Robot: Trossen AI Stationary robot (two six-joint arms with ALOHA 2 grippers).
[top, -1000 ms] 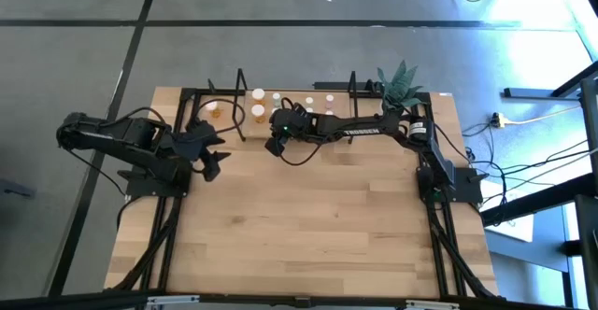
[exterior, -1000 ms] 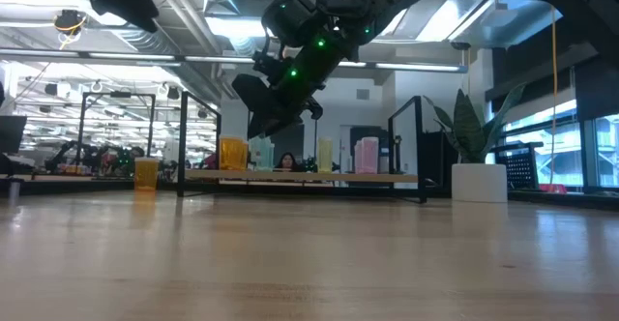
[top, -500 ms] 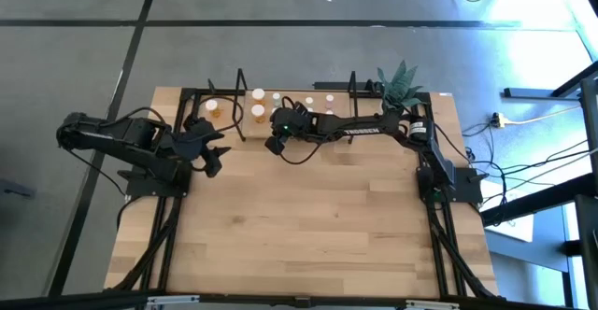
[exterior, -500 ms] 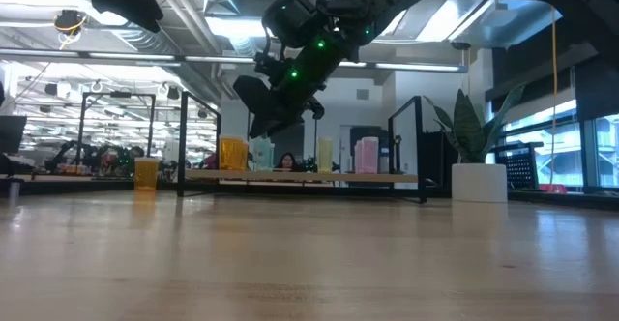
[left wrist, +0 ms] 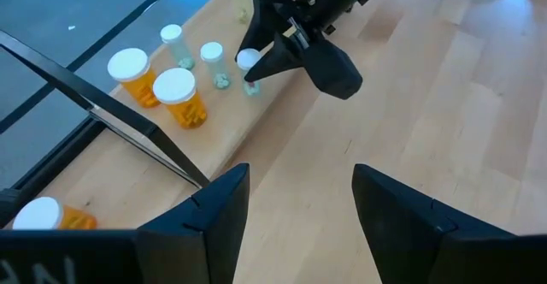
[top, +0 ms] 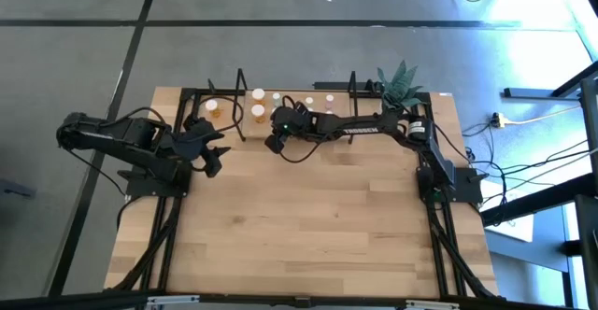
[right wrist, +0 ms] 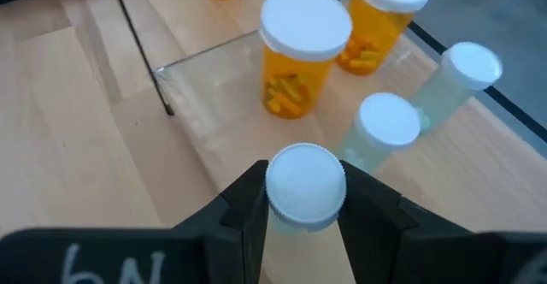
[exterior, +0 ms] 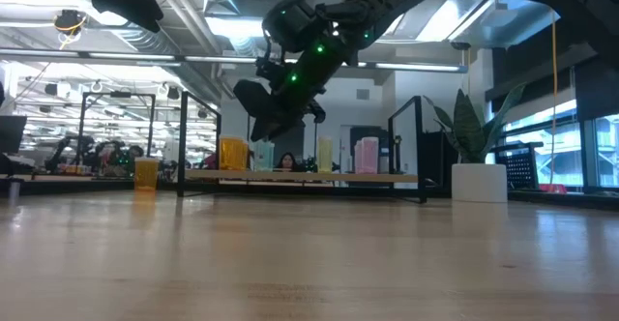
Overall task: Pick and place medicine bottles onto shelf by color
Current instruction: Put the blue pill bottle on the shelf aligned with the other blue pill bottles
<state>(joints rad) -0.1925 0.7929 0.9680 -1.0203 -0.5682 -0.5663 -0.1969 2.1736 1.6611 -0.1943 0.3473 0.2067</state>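
Observation:
The shelf [top: 327, 98] stands along the table's far edge, its light board [left wrist: 229, 123] carrying two orange bottles [right wrist: 303, 57] and several pale green and whitish ones [right wrist: 389, 134], all upright on their bases. My right gripper [top: 274, 142] hovers at the board's near edge, shut on a pale green bottle [left wrist: 252, 77] with a white cap. Another orange bottle [top: 213, 107] stands on the table left of the shelf. My left gripper [left wrist: 299, 220] waits open over the table's left part, nothing between its fingers. My right gripper pinches the pale green bottle at its white cap [right wrist: 305, 186], one finger on each side. The fingers slant down toward the shelf from the table's right and near side. The bottle stands roughly upright below them, its base still on the board.
A potted plant [top: 400, 84] in a white pot [exterior: 479, 181] stands at the far right corner. Thin black upright loops [top: 241, 91] mark the shelf's ends. Bare wood [top: 308, 226] spreads over the table's near half. A black frame runs along the table's edges.

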